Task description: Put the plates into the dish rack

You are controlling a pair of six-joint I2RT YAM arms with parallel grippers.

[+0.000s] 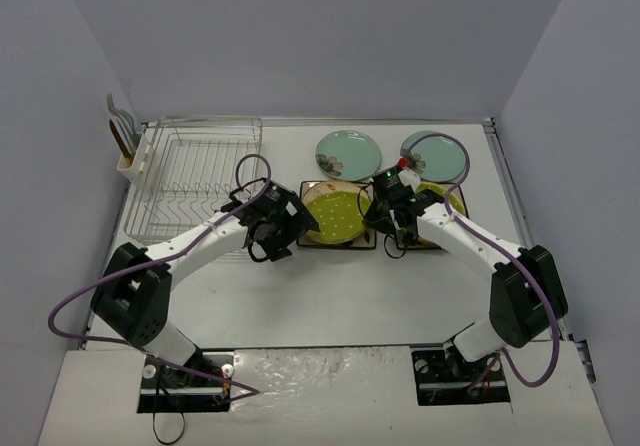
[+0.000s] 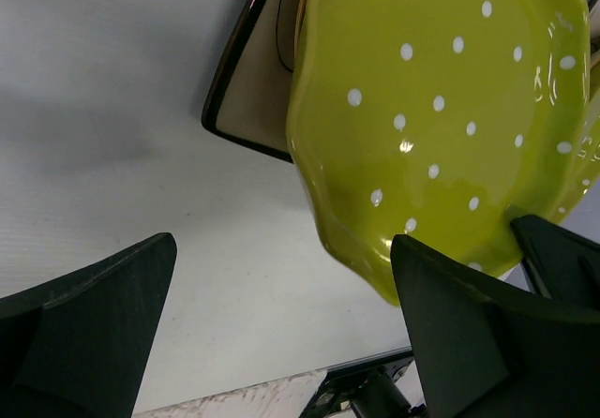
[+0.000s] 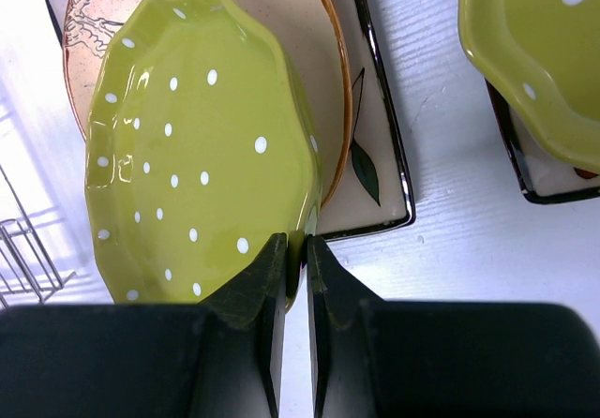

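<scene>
A lime-green white-dotted plate tops the left stack, and my right gripper is shut on its right rim, tilting that edge up. Under it lie a cream floral plate and a square dark-rimmed plate. My left gripper stands open over bare table at the stack's left side, its right finger close to the green plate. A second green plate tops the right stack. Two pale teal plates lie at the back. The silver wire dish rack stands at the left with nothing in it.
A white utensil holder with utensils hangs on the rack's far left end. Grey walls close in the table on three sides. The right arm crosses over the right stack. Purple cables loop off both arms.
</scene>
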